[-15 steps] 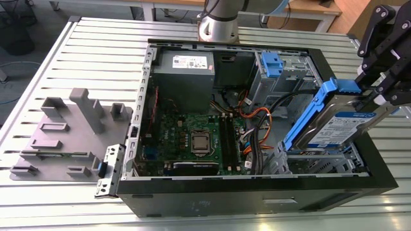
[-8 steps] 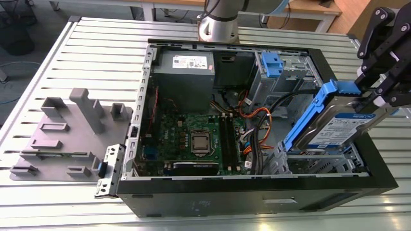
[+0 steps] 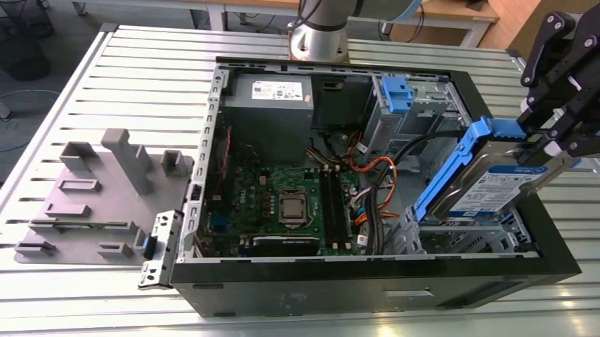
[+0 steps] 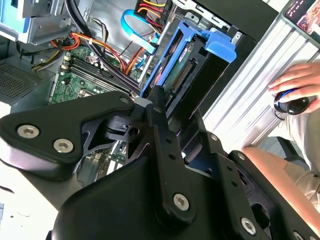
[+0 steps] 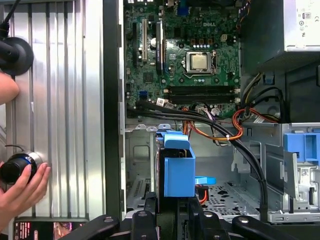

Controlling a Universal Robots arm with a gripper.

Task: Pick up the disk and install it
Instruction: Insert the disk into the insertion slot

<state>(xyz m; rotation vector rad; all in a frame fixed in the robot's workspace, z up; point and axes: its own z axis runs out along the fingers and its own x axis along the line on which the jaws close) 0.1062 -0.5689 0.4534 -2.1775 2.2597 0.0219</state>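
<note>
A: Stock check, ext. view, L to R. What do we have?
B: Item 1: grey moulded fixture [image 3: 94,189], matte plastic, blocky posts, on the ribbed metal counter [image 3: 140,63]. Item 2: open PC case [image 3: 375,284], black sheet steel. Inside: grey PSU box [image 3: 270,98], green mainboard [image 3: 281,203], other blue carrier [image 3: 395,93] toward the far side, orange and black cables [image 3: 375,165].
A: And the disk?
B: Item 3: disk [image 3: 511,184], at the ext. view's right, off the counter, tilted over the perforated drive cage [image 3: 468,239]. Flat silver metal, white-and-blue label, glossy blue plastic bracket round it.
A: Jaws?
B: Black linkage type. We log them closed on the disk's upper end, nothing else held.
A: Step?
B: We judge pick-up done, install in hand: the disk hangs above the cage, not seated. In the first wrist view the disk [image 5: 178,170] shows blue-bracket side on, near the bay.
A: Reqs for seating?
B: Our est.: bracket square to the cage rails, cables kept clear, gentle push. Plastic tabs may flex.
</note>
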